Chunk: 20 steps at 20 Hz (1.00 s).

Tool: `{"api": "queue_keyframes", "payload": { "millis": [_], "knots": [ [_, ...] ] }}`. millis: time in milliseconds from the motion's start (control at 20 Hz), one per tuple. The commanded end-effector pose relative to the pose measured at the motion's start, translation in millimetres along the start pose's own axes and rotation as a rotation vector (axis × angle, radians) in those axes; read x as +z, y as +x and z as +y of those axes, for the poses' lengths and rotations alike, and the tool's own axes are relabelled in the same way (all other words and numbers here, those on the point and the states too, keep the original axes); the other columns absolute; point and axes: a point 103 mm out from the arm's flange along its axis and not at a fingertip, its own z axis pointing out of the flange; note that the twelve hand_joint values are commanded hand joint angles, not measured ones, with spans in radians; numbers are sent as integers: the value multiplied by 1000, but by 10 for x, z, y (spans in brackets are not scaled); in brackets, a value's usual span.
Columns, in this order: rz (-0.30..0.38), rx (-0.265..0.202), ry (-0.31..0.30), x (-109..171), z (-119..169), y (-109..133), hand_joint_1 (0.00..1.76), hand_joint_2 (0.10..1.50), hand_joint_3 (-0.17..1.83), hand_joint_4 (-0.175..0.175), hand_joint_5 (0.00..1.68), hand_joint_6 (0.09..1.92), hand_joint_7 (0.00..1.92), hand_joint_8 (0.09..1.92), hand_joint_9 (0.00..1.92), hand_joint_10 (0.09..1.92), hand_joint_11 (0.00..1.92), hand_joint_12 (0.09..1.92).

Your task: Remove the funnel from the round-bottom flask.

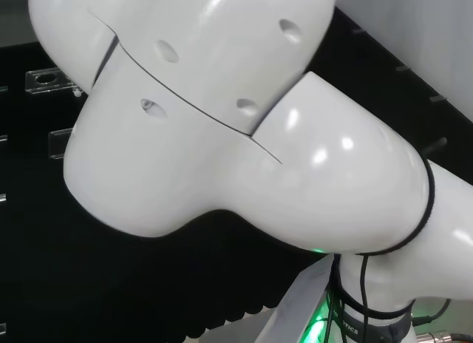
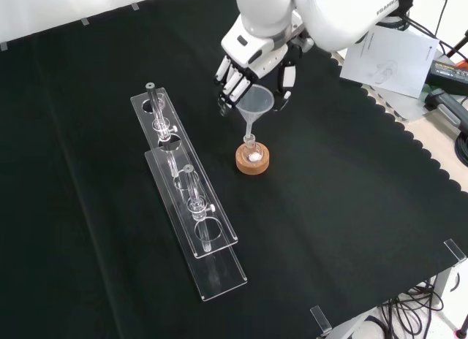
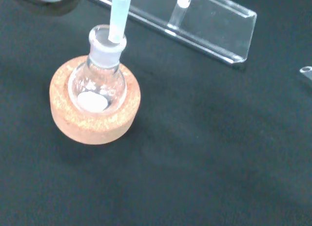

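Note:
In the front view a clear funnel (image 2: 256, 100) stands with its stem in the neck of a small round-bottom flask (image 2: 251, 147), which rests in a cork ring (image 2: 254, 161). The hand (image 2: 252, 58) hangs just behind and above the funnel's bowl. Its fingers (image 2: 229, 80) point down at the bowl's left and its thumb (image 2: 286, 77) at the right, fairly straight; I cannot tell whether they touch the bowl. In the wrist view the funnel stem (image 3: 118, 19) sits inside the flask's neck (image 3: 104, 46), the flask holds something white at its bottom, and the cork ring (image 3: 95, 116) surrounds it.
One long clear two-level rack with test tubes stands left of the flask in the front view; the rack's end (image 3: 219, 28) appears in the wrist view. Papers and cables (image 2: 398, 58) lie off the cloth's scalloped right edge. The arm's white links (image 1: 222, 121) block the head view.

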Motion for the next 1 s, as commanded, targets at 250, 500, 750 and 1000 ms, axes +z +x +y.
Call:
{"api": "queue_keyframes", "payload": {
  "millis": [250,500,750,1000],
  "knots": [
    [-15,31,-33,-484,-355,-40,800,811,516,-48,558,94,618,672,1043,437,705,1191],
    [1,62,-43,-671,-437,-93,796,809,515,-47,556,94,615,671,1041,432,704,1190],
    [0,97,-52,-877,-400,-302,786,804,515,-48,547,91,610,669,1038,427,698,1190],
    [4,130,-59,-1054,-281,-648,780,802,515,-47,543,90,608,669,1032,423,692,1192]
  ]
}}
